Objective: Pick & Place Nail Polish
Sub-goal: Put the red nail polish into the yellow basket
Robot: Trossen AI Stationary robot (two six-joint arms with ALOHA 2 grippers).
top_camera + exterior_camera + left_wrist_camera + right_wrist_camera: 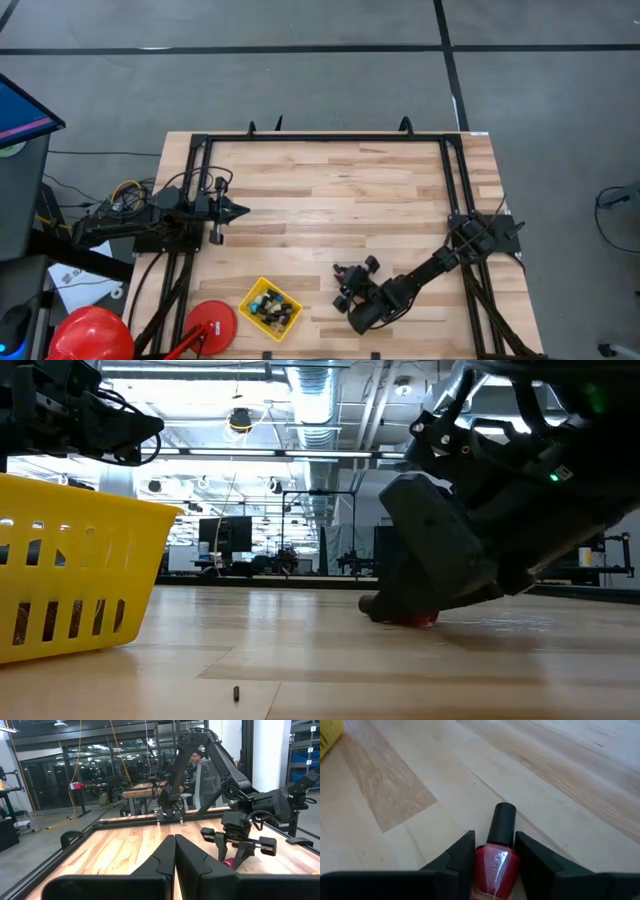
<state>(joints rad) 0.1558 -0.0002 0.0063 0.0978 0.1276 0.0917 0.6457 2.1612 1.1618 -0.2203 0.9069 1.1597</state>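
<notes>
My right claw (492,852) hugs a red bottle (494,865) lying on the bench (395,790). Its black cap (502,824) points to 11 o'clock. The yellow basket (270,308) waits at 9 o'clock.

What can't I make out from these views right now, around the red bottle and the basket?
- Red bottle: its base is cut off by the right wrist picture's edge; the right gripper hides nearly all of it in the low view.
- Basket: bottles inside too small to count from above; its wall hides them in the low view.
- Small dark speck on the table: too tiny to identify.
</notes>
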